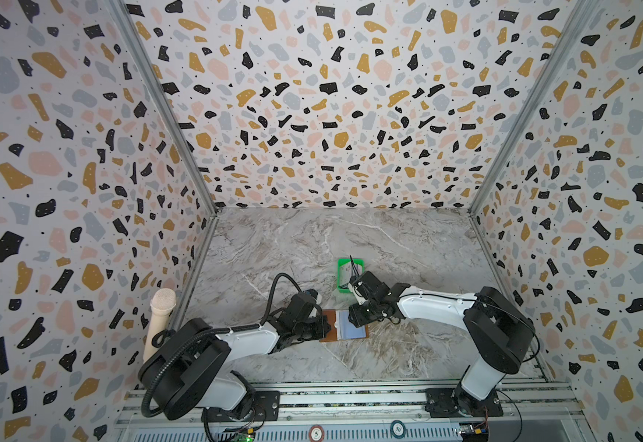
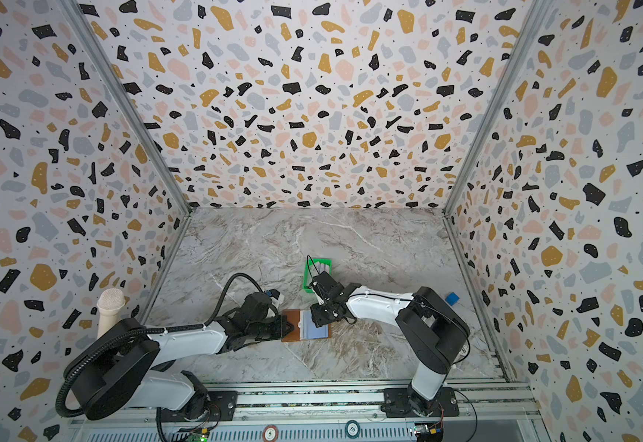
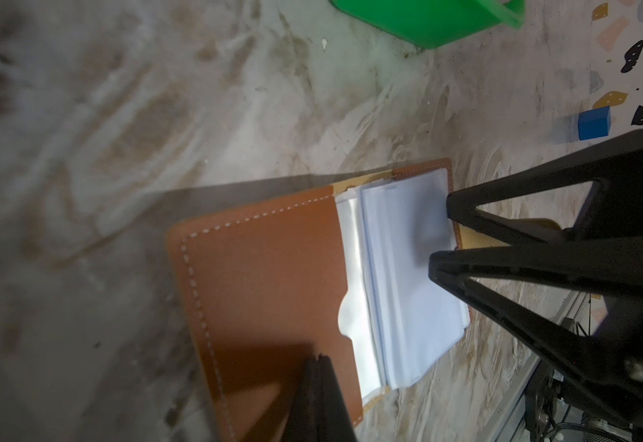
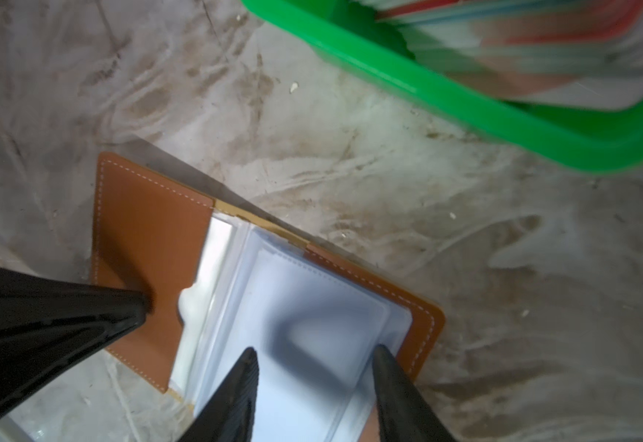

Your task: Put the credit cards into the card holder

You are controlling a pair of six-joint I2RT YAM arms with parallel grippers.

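The tan card holder (image 1: 329, 327) (image 2: 293, 325) lies open on the marble table, its clear sleeves (image 3: 407, 268) (image 4: 312, 306) facing up. My left gripper (image 1: 325, 325) (image 2: 287, 327) (image 3: 318, 359) is shut, its tip resting on the brown leather flap (image 4: 151, 248). My right gripper (image 1: 353, 313) (image 2: 316, 315) (image 4: 315, 350) is open just above the sleeve page, with nothing between its fingers. In the left wrist view its fingertips (image 3: 449, 206) sit at the page's outer edge. The credit cards (image 4: 541, 49) (image 2: 323, 265) are stacked in the green tray, blurred in the right wrist view.
The green tray (image 1: 344, 291) (image 2: 306, 285) (image 3: 427, 23) (image 4: 465, 107) stands just behind the card holder, partly hidden by my right wrist. A small blue cube (image 2: 452, 298) (image 3: 595, 122) sits by the right wall. A beige microphone-shaped post (image 1: 161, 317) stands at the left wall.
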